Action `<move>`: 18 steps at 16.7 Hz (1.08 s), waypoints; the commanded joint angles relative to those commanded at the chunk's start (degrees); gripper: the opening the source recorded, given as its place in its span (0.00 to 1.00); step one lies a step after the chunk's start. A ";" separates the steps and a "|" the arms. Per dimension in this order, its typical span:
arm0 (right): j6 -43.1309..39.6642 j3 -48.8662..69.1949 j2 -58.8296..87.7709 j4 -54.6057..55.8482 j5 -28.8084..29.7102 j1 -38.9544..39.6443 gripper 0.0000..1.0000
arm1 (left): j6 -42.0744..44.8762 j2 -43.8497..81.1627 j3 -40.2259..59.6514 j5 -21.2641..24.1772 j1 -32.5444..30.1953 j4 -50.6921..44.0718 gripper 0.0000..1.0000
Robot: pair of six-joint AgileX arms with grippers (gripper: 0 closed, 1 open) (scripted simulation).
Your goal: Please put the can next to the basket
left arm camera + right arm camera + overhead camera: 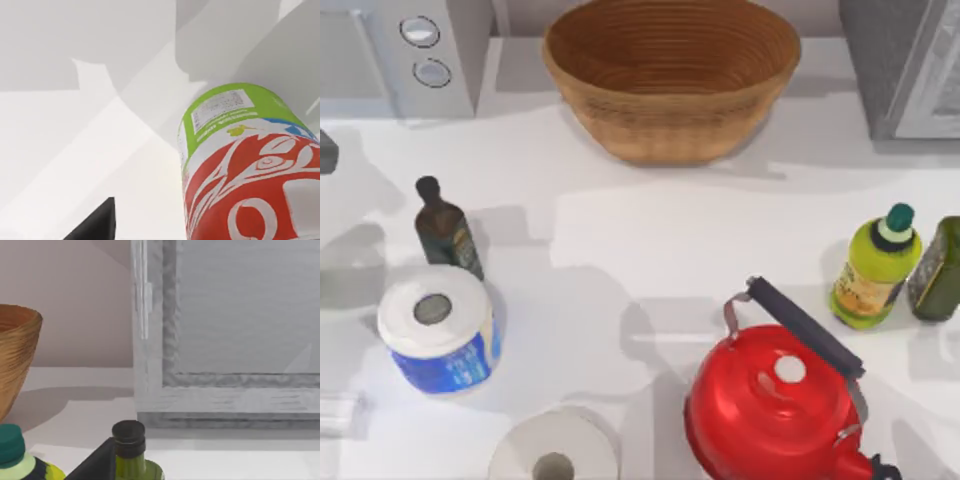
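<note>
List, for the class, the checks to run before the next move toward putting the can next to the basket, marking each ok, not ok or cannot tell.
1. Can close before the left wrist camera: ok.
2. Left gripper shut on the can: cannot tell.
3. Can already beside the basket: not ok; the top view shows no can beside the basket.
4. Bare table in front of the basket for setting down: ok.
5. Red kettle, dark bottle and yellow-green bottle stand apart from the basket: ok.
</note>
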 joint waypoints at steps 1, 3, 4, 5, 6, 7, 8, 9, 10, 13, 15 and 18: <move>0.00 0.00 0.00 0.00 0.00 0.00 1.00 | 0.05 0.34 -1.05 0.00 0.04 1.40 1.00; 0.00 0.00 0.00 0.00 0.00 0.00 1.00 | 0.07 0.62 -2.12 0.00 0.07 2.75 1.00; 0.00 0.00 0.00 0.00 0.00 0.00 1.00 | 0.07 0.62 -2.12 0.00 0.07 2.76 1.00; 0.00 0.00 0.00 0.00 0.00 0.00 1.00 | 0.07 0.62 -2.12 0.00 0.07 2.76 1.00; 0.00 0.00 0.00 0.00 0.00 0.00 1.00 | 0.07 0.62 -2.12 0.00 0.07 2.76 1.00; 0.00 0.00 0.00 0.00 0.00 0.00 1.00 | 0.07 0.62 -2.12 0.00 0.07 2.76 0.92; 0.00 0.00 0.00 0.00 0.00 0.00 1.00 | 0.07 0.62 -2.12 0.00 0.07 2.76 0.85; 0.00 0.00 0.00 0.00 0.00 0.00 1.00 | 0.07 0.62 -2.12 0.00 0.07 2.76 0.77; 0.00 0.00 0.00 0.00 0.00 0.00 1.00 | 0.07 0.62 -2.12 0.00 0.07 2.76 0.70; 0.00 0.00 0.00 0.00 0.00 0.00 1.00 | 0.07 0.62 -2.12 0.00 0.07 2.76 0.47; 0.00 0.00 0.00 0.00 0.00 0.00 1.00 | 0.07 0.62 -2.12 0.00 0.07 2.76 0.32; 0.00 0.00 0.00 0.00 0.00 0.00 1.00 | 0.07 0.62 -2.12 0.00 0.07 2.76 0.10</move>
